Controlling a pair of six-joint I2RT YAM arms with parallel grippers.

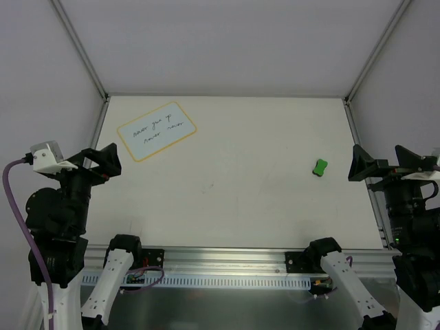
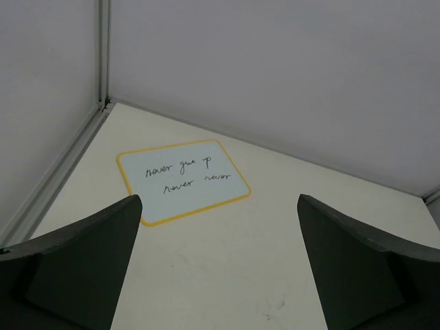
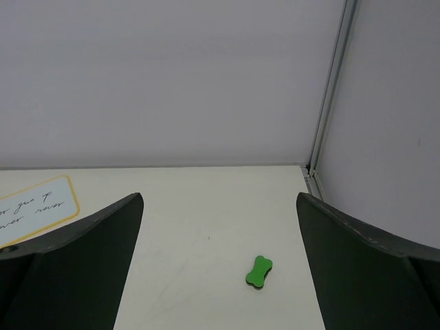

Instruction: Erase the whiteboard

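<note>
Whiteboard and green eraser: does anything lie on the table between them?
Nothing. The top external view shows only bare table between the whiteboard and the green eraser.

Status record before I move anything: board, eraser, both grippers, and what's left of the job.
whiteboard: flat on the table, far left corner; black handwriting on it
green eraser: lying on the table's right side, well apart from the whiteboard, not held
left gripper: open, empty, raised, facing the whiteboard
right gripper: open, empty, raised, green eraser ahead of it
job: writing not yet erased
</note>
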